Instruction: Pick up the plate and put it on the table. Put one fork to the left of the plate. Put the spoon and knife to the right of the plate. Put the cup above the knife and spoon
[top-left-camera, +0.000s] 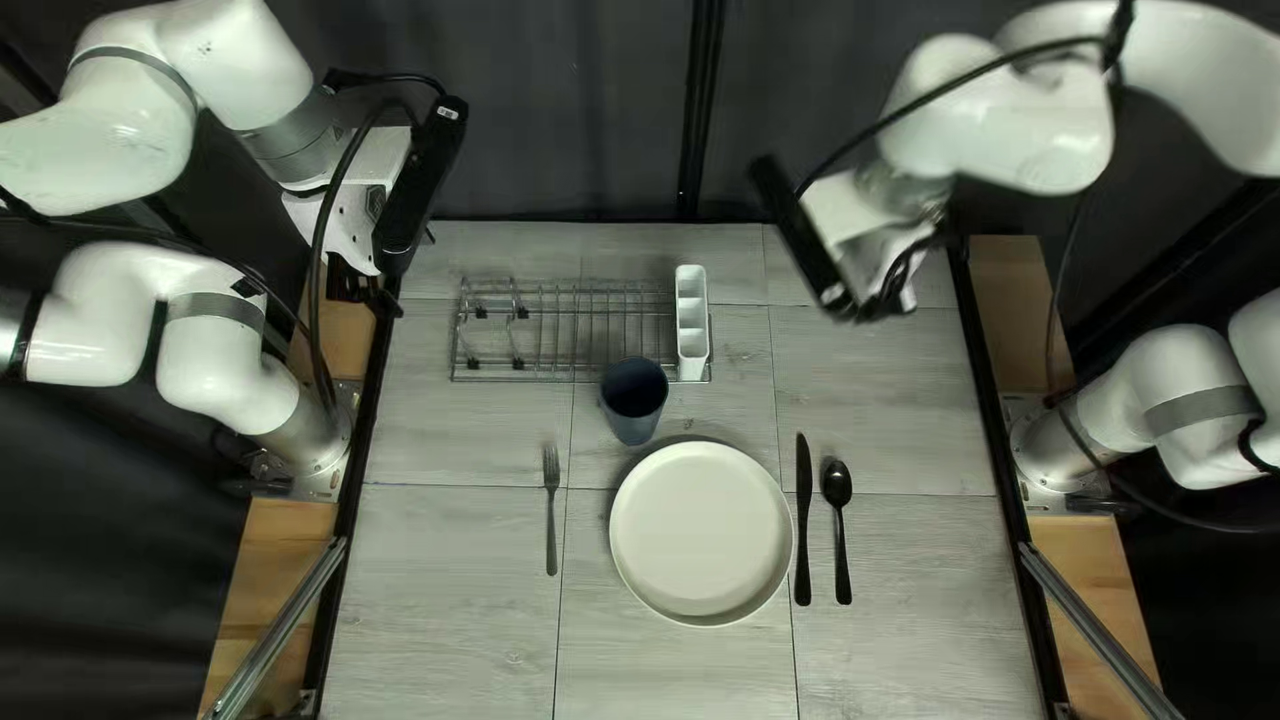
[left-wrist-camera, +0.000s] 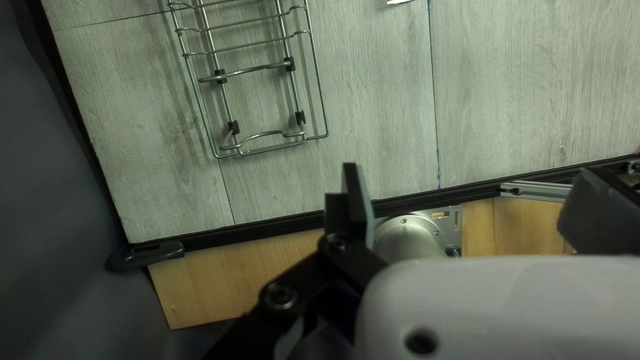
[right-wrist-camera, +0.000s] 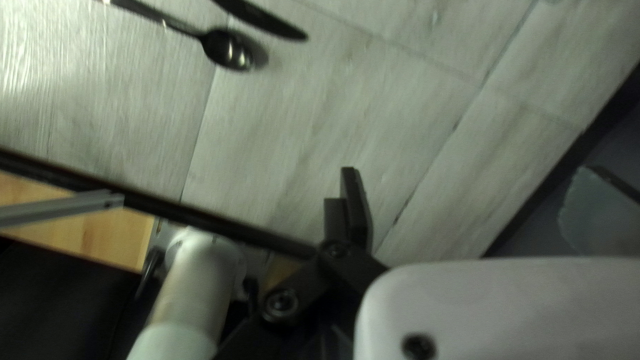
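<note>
Lying beside plate [top-left-camera: 702, 534], 1 fork [top-left-camera: 551, 514].

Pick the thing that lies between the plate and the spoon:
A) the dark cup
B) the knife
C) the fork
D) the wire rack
B: in the top left view the knife lies just beside the plate, and the spoon lies on the knife's other side.

Dark curtain [top-left-camera: 587, 134] behind a grey wood-grained tabletop [top-left-camera: 454, 640], black rails [top-left-camera: 367, 440] and pale wooden boards [top-left-camera: 256, 567] along its sides.
</note>
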